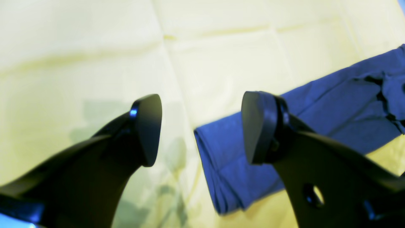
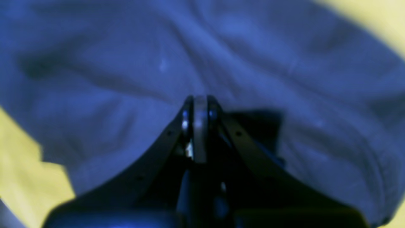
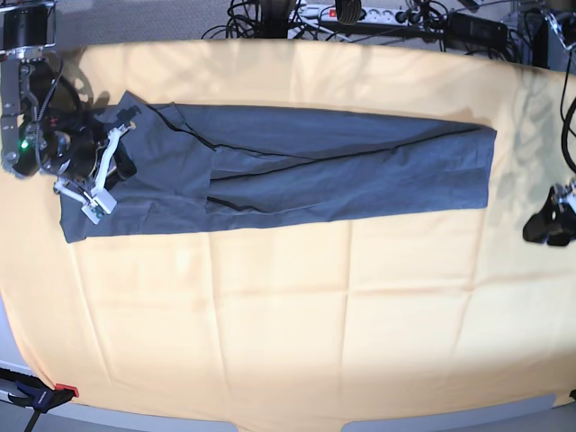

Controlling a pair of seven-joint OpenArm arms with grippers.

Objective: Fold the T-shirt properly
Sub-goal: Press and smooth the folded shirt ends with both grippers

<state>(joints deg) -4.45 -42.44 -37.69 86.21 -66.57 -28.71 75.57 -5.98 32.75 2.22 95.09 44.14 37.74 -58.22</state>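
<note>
— The T-shirt (image 3: 297,166) is lying as a long narrow band across the far half of the table, sides already turned in, running nearly from one edge of the cloth to the other.

— Soft stuff, isn't it? Thin knit, I'd guess it's light and floppy, so it will sag wherever it isn't held.

— That's my read. I'd take it at the corners of a short end, pinching through all the layers, or the inner folds will slide apart. You can see the stacked layers at the end in the left wrist view, neat rolled edges.

— What are the arms doing?

— The right gripper (image 2: 199,126) is above the fabric at one end, fingers pressed together. Whether there's cloth pinched between them I can't tell; the view is too blurred.

— And the other?

— The left gripper (image 1: 201,126) hangs with its fingers partly open, holding nothing, just off the opposite end of the shirt.

— Those pads look smooth and flat, dark plastic or rubber.

— Underneath is a yellow tablecloth (image 3: 288,324), creased in a grid, matte. Cables and a power strip (image 3: 360,13) sit beyond the far edge.
</note>
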